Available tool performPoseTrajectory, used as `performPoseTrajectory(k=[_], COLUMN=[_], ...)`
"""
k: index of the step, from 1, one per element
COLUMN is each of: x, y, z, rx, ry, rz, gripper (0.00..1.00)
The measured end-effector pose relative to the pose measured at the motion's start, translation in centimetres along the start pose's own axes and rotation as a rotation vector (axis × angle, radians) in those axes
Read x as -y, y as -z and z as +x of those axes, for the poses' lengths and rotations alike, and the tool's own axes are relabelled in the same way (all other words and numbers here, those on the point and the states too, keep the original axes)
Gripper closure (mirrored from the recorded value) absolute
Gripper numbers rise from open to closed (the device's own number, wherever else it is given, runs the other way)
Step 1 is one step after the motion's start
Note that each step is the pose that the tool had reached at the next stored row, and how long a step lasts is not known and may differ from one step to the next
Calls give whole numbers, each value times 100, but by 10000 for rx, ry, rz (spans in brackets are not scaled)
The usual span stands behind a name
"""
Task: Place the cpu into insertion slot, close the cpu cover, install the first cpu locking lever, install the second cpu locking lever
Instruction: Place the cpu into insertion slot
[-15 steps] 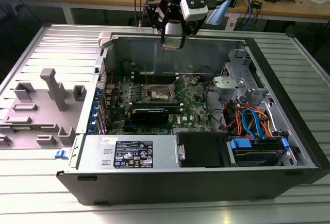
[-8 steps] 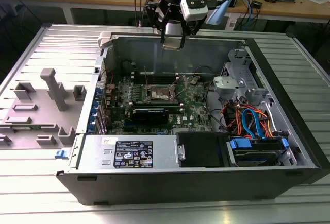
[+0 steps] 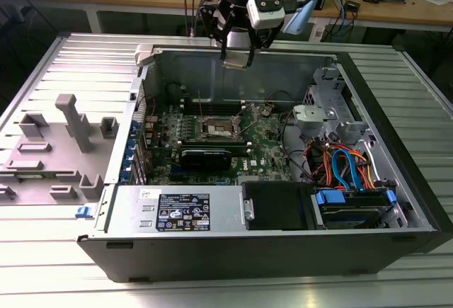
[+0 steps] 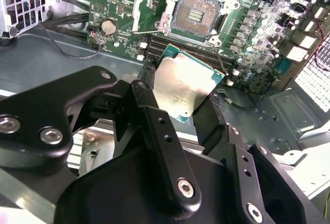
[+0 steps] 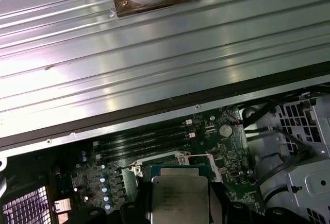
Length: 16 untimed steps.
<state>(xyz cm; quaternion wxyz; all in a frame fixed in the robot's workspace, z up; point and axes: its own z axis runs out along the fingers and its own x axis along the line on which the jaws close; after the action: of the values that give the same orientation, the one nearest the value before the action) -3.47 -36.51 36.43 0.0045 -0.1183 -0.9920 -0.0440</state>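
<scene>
My gripper (image 3: 236,59) hangs above the back wall of the open computer case (image 3: 396,180). In both wrist views it is shut on the cpu (image 4: 181,86), a flat square chip with a silver top held by two opposite edges between the black fingers (image 4: 149,105). The cpu (image 5: 179,197) sits above and short of the insertion slot (image 4: 196,15), whose dark square recess lies uncovered on the green board. The insertion slot (image 3: 221,129) lies well below the gripper. The cpu cover (image 4: 147,2) stands swung open at one side of the slot. Thin lever rods stick out beside it.
A long black card (image 3: 205,156) lies in front of the slot, with memory slots (image 3: 212,104) behind it. A power supply (image 3: 177,212) and a drive bay with blue and orange cables (image 3: 347,166) fill the near side. A grey fixture (image 3: 64,145) stands at the exterior view's left.
</scene>
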Motion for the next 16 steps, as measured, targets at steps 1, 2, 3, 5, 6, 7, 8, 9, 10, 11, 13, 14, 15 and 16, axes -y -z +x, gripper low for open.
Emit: performPoseTrajectory(k=[1, 2, 3, 5, 6, 7, 8, 9, 10, 11, 13, 14, 15, 16], x=[0, 0, 0, 0, 0, 0, 0, 0, 0, 1, 1, 1, 1, 1], y=[-1, -2, -3, -4, -5, -5, -6, -7, -7, -8, -8, -9, -9, -10], z=[0, 0, 0, 0, 0, 0, 0, 0, 0, 0, 0, 0, 0, 0], rx=[5, 9, 13, 22, 26, 31, 35, 39, 46, 50, 59, 65, 69, 73], ry=[-51, -102, -151, -253, -301, -355, -401, -454, -526, -570, -686, -741, -794, -842], rz=[-2, -3, -4, -5, -6, -7, -8, -10, -11, -12, -14, -15, -16, -17], gripper=[46, 46, 46, 46, 46, 46, 46, 46, 46, 46, 46, 46, 46, 46])
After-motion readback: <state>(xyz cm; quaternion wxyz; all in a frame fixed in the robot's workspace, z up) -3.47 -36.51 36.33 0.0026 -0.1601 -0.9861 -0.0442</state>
